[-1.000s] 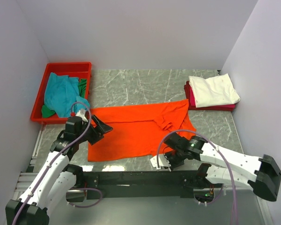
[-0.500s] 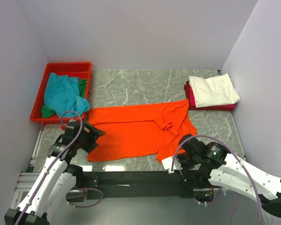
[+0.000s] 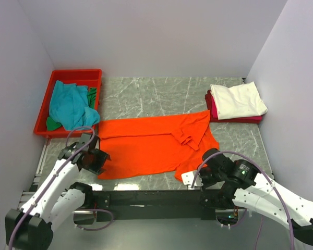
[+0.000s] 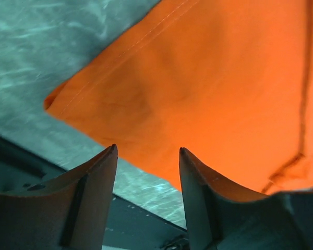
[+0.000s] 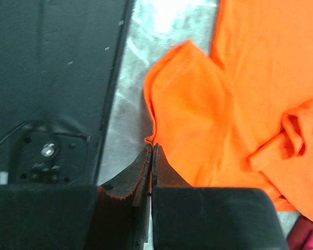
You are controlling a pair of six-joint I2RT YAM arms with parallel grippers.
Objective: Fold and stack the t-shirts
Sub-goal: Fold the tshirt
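Note:
The orange t-shirt (image 3: 146, 146) lies spread flat across the middle of the marble table. My left gripper (image 3: 100, 160) is open and empty just above its near left corner, which shows left of the fingers in the left wrist view (image 4: 147, 151). My right gripper (image 3: 188, 176) is shut, pinching the near right edge of the orange t-shirt (image 5: 198, 104) at its tips (image 5: 152, 147). A teal t-shirt (image 3: 68, 104) and a green one (image 3: 94, 96) lie in the red tray. A folded white t-shirt (image 3: 237, 100) rests on a magenta-red one (image 3: 235, 119) at the back right.
The red plastic tray (image 3: 75, 73) stands at the back left by the wall. A black rail (image 3: 146, 197) runs along the table's near edge, close under both grippers, and shows in the right wrist view (image 5: 68, 78). White walls close in on three sides.
My right gripper moved slightly right and up. My left gripper dropped toward the near left corner.

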